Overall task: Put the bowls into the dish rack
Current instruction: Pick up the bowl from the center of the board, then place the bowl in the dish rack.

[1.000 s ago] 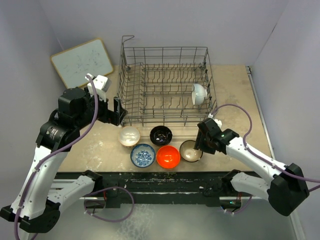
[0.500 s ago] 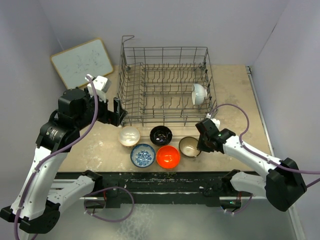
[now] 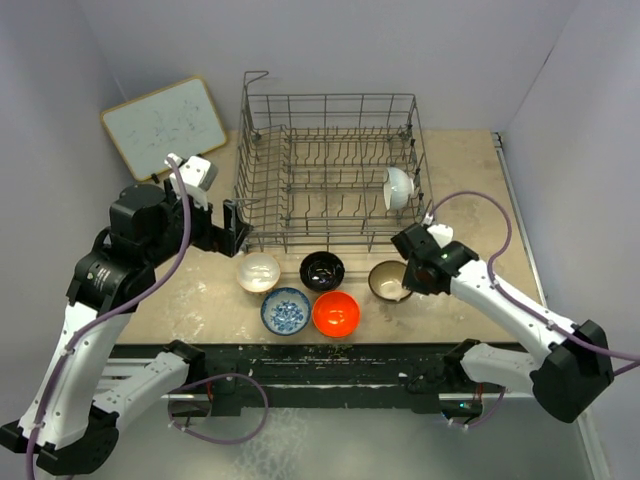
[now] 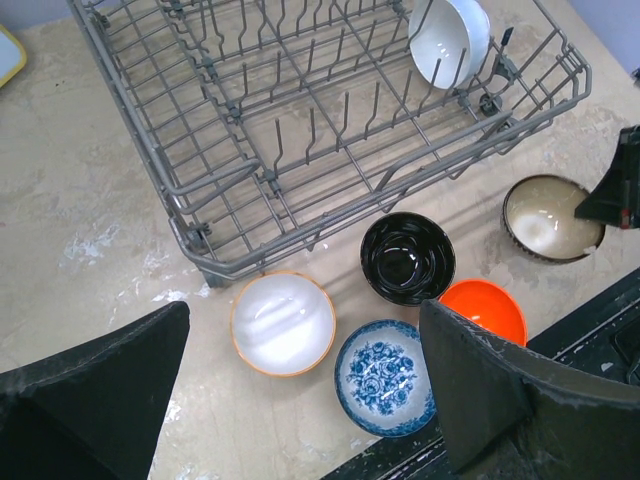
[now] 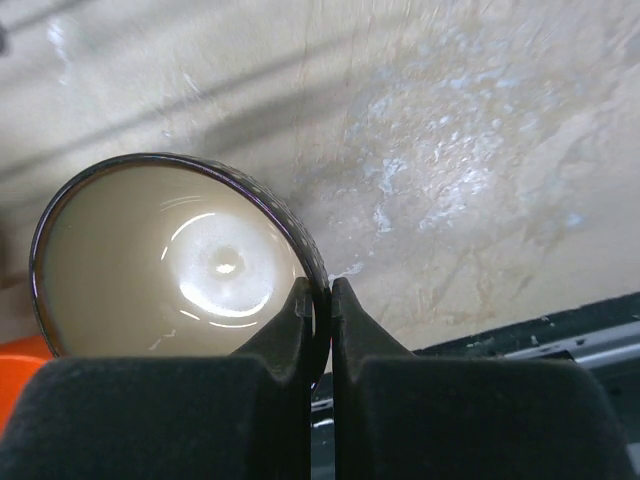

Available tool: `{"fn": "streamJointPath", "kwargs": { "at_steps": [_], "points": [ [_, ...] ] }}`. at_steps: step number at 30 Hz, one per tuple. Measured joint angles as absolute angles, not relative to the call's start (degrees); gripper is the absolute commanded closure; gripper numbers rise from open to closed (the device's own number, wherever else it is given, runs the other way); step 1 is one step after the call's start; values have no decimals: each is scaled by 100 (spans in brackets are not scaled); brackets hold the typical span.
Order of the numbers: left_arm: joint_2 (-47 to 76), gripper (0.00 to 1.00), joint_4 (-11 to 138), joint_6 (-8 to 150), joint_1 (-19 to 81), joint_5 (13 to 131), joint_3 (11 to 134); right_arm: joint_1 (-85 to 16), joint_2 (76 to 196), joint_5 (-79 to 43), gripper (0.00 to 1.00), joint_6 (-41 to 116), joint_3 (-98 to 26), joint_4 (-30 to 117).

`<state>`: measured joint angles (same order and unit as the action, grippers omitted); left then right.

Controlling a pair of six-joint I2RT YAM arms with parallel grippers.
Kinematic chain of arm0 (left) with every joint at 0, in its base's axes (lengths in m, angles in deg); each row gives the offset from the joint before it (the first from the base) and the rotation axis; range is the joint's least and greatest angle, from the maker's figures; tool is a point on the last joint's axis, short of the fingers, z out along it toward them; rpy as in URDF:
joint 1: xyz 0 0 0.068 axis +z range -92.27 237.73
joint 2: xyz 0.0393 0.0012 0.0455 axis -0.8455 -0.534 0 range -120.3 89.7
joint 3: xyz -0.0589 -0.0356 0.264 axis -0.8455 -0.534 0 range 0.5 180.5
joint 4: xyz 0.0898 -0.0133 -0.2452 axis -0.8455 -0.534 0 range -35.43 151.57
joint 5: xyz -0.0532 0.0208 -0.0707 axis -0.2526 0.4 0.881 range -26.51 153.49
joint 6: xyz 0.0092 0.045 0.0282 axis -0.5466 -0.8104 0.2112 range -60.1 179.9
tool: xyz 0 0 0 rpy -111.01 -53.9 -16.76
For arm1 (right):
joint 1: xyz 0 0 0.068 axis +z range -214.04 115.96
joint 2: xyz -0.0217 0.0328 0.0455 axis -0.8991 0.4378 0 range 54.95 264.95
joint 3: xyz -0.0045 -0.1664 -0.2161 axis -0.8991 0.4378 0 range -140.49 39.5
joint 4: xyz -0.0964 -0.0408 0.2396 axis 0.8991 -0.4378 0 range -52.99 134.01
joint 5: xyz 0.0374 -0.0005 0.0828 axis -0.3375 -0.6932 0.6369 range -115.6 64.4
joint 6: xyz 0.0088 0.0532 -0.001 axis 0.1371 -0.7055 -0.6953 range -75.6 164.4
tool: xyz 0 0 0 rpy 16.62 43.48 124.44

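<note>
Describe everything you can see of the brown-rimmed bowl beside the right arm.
The brown-rimmed bowl is small and round, seemingly glazed ceramic: dark brown rim and outside, glossy cream-grey inside catching glare, empty. It sits mouth up over the table, just outside the near right corner of the dish rack, apart from the orange-red bowl. The right end effector is shut on its rim, one finger inside, one outside. Whether its base touches the table cannot be told.

6 bowls (image 3: 322, 270), 1 dish rack (image 3: 320, 170), 1 whiteboard (image 3: 165, 124), 2 arms (image 3: 500, 300).
</note>
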<state>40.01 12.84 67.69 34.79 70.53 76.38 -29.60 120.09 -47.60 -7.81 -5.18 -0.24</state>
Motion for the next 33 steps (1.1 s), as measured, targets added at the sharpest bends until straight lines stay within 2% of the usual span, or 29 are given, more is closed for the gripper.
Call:
{"fn": "streamJointPath", "kwargs": {
  "at_steps": [6,14,23,28,33],
  "points": [
    [4092,1,1312,6754,3479,7058,7574,-2536,12002,-5224,100,-866,-2018,-1032],
    [4141,1,1382,6756,3479,7080,7559,-1244,12628,-5717,100,-1091,-4229,-2382],
    [4333,1,1312,6759,3479,7097,7566,-1371,14131,-7112,100,-276,-7252,-2868],
    [4372,1,1253,6761,3479,7165,7694,-1780,14485,-7770,100,561,-7654,-2179],
    [4420,1,1253,6763,3479,7241,7815,-2501,14492,-8373,100,2039,-7051,-599]
  ]
}}
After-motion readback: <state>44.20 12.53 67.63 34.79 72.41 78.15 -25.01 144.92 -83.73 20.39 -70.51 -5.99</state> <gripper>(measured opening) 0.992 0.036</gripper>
